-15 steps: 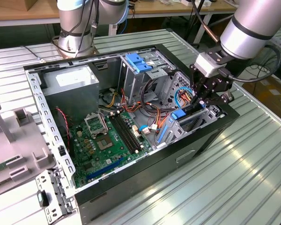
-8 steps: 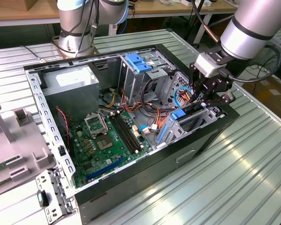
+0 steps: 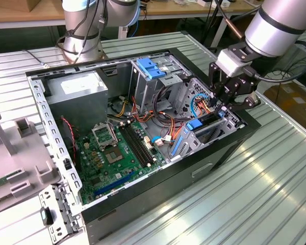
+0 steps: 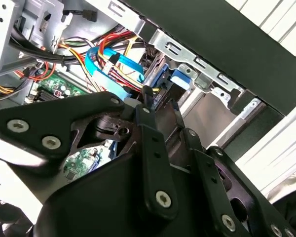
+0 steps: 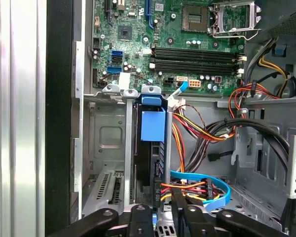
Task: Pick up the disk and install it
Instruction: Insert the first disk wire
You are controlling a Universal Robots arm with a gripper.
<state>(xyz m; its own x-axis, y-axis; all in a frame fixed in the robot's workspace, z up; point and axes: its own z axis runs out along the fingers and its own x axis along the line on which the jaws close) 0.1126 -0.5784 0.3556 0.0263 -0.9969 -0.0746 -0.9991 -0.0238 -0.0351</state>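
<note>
A: Exterior view: the gripper [image 3: 225, 102] hangs over the computer case [image 3: 143, 204] at its far corner, above the drive bay.

B: And the disk?

A: The disk [image 5: 149, 148] stands on edge in the bay slot, seemingly seated or nearly so; the jaws sit close together at its end, but I cannot tell whether they grip it.

B: Obstacles?

A: Blue cables [image 5: 207, 185] and orange wires [image 5: 187, 131] crowd just beside the slot, near the gripper.

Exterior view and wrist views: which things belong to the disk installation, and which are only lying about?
Job in hand: disk, end effector, drive bay.
Lying about: power supply, motherboard, grey panel, blue ribbed latch.
</note>
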